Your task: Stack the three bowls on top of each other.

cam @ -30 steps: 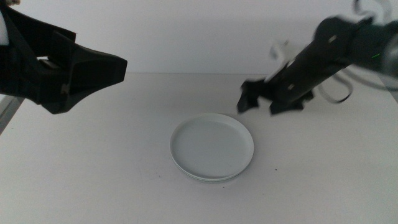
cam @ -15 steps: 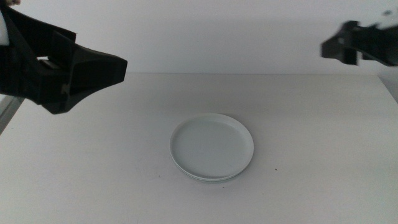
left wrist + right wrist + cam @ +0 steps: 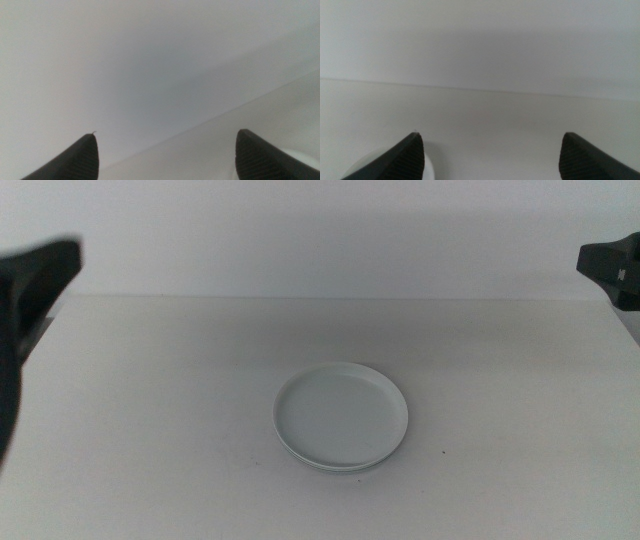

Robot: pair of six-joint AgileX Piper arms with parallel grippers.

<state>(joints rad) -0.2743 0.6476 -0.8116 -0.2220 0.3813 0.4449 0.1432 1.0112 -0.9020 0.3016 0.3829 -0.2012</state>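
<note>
The left gripper (image 3: 165, 155) hangs at the table's left edge, jaws spread wide and holding nothing; in the middle view only a blurred dark part of that arm shows. The right gripper (image 3: 490, 155) sits at the far right, jaws likewise wide apart and empty. Between them, near the middle of the white table (image 3: 150, 430), the bowls (image 3: 341, 417) lie stacked: a pale, shallow round dish on top, with thin rims of others peeking out beneath its near edge.

Pale grey-white bowls (image 3: 341, 416) stacked, off-white table (image 3: 150, 430), dark black left tool (image 3: 165, 155), right tool (image 3: 490, 155)
</note>
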